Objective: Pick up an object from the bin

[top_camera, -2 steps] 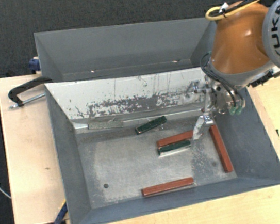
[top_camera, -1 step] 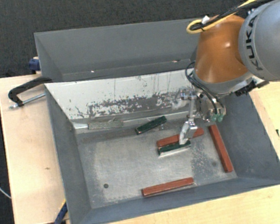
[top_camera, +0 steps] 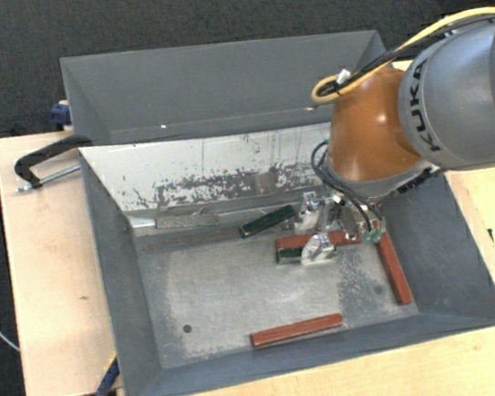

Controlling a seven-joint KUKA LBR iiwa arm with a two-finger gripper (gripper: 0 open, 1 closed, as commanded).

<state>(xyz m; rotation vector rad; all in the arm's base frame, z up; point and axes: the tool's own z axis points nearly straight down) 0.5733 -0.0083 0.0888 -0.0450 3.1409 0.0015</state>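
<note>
Bin: grey metal with sloping walls. The back wall is scratched and speckled, and the floor is dull and dusty.
Arm: it comes in from the right, a thick grey body ending in a rounded orange cover, with yellow and black cables looped at the wrist.
Pincer: down low over the bin floor, right of the middle and nearer the back wall than the front.
Pincer state: from where I stand I cannot tell whether it is released or clenched. The bright metal under the wrist is too tangled to read.
Nearest thing: a reddish-brown bar with a dark green one along its front lies flat on the floor beneath the pincer's near side. I cannot tell if it touches the metal.
Dark green stick: shaped like a pen and slightly tilted, it lies just left of the pincer's far side, near the foot of the back wall.
Right-hand bar: reddish-brown and long, it runs from beneath the wrist toward the front along the foot of the right wall.
Front bar: also reddish-brown, lying flat along the front wall, well apart from the pincer.
Grey strip: flat, at the foot of the back wall toward the left.
Dark speck: alone on the floor at front left.
</note>
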